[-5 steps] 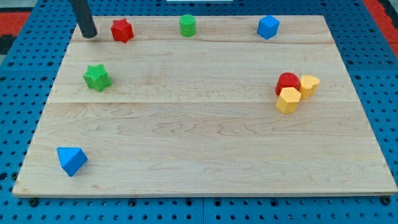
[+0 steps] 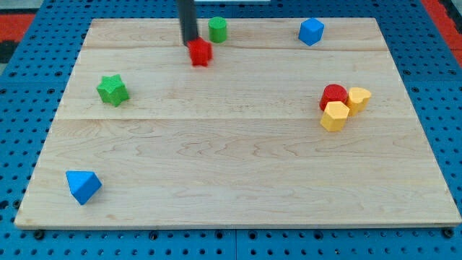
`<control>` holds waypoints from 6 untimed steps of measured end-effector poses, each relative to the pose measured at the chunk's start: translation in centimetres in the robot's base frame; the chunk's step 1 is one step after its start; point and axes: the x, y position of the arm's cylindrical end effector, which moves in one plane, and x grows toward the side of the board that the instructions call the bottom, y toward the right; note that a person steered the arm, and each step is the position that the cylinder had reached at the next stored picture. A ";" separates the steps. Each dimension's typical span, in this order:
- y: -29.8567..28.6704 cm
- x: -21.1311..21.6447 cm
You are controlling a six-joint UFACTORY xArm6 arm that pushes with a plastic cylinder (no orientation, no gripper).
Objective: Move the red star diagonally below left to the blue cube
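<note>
The red star [image 2: 201, 53] lies near the board's top, left of centre, just below and left of a green cylinder [image 2: 217, 29]. My tip [image 2: 190, 42] touches the red star's upper left side. The blue cube [image 2: 311, 31] sits near the view's top right, well to the right of the red star.
A green star [image 2: 112, 89] lies at the left. A red cylinder [image 2: 333, 94] and two yellow blocks [image 2: 359, 98] [image 2: 334, 115] cluster at the right. A blue wedge-shaped block [image 2: 83, 185] sits at the bottom left. The wooden board [image 2: 231, 188] rests on blue pegboard.
My tip has moved right along the board's top and pushed the red star right and slightly down, from the top left to beside the green cylinder.
</note>
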 end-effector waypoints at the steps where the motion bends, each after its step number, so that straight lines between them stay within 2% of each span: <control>1: 2.0 3.9; 3: -0.6 3.6; 4: 2.2 7.8; 5: 9.8 9.2; 6: 7.3 8.6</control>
